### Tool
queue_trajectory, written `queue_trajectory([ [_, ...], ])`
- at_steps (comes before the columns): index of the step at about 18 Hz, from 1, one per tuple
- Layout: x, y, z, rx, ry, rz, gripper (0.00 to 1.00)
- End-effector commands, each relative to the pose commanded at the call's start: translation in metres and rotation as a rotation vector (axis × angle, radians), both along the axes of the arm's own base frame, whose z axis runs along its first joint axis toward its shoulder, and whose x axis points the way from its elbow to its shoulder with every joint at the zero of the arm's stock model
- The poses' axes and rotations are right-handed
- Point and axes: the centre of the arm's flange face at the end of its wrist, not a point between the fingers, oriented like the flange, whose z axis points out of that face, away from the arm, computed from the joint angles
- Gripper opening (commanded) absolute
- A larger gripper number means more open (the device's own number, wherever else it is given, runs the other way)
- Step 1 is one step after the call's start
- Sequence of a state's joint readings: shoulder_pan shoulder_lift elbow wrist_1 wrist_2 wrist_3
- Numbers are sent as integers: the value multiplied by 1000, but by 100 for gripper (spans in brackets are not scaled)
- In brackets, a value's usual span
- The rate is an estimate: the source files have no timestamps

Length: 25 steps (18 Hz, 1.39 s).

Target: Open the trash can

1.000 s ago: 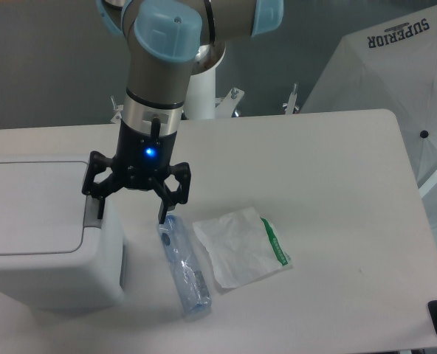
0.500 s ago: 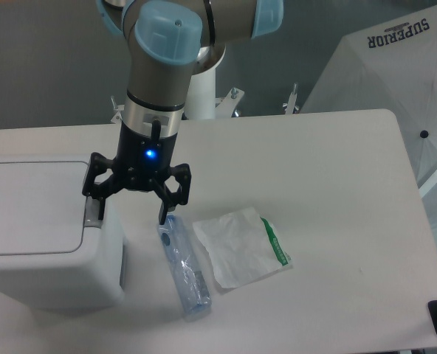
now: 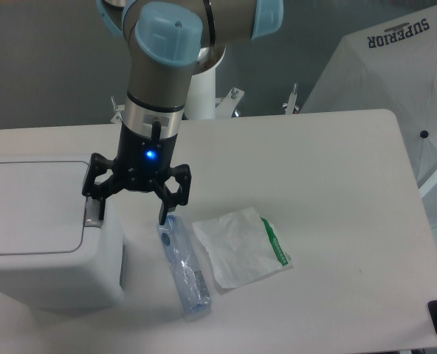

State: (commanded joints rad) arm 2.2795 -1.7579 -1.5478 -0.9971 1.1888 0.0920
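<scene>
The large boxy white plastic trash can [image 3: 45,243] is being seen at the left edge of the white table [image 3: 336,184], cut off by the frame on its left side, with its flat rectangular lid [image 3: 28,209] lying closed and level and its long axis running left to right. Its small grey push tab [image 3: 94,212] is being presented at the right-hand edge of the lid, facing the middle of the table. The black two-finger gripper [image 3: 130,207] is being held upright at that edge, its fingers spread wide apart and clamped on nothing; the left-hand fingertip is being seen at the tab, though contact cannot be told, and the other is hanging well above the table. Just beside the can, a clear crumpled plastic bottle [image 3: 184,271] is lying on its side, its upper end far below the right-hand fingertip. A thin white wrapper with a green stripe [image 3: 240,245] is lying flat just right of the bottle. A dark grey wall [image 3: 49,59] is being shown behind the table, and a white umbrella-like cover printed SUPERIOR [image 3: 396,66] is standing at the right.
</scene>
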Motion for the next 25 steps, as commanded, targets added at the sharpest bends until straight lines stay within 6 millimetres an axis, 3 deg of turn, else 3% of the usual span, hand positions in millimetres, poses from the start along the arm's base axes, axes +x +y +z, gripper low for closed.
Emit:
queue_trajectory([
  [21,-1,1,-4,-5,-3,-1,100],
  [25,-2,1,12,30,26,-3,100],
])
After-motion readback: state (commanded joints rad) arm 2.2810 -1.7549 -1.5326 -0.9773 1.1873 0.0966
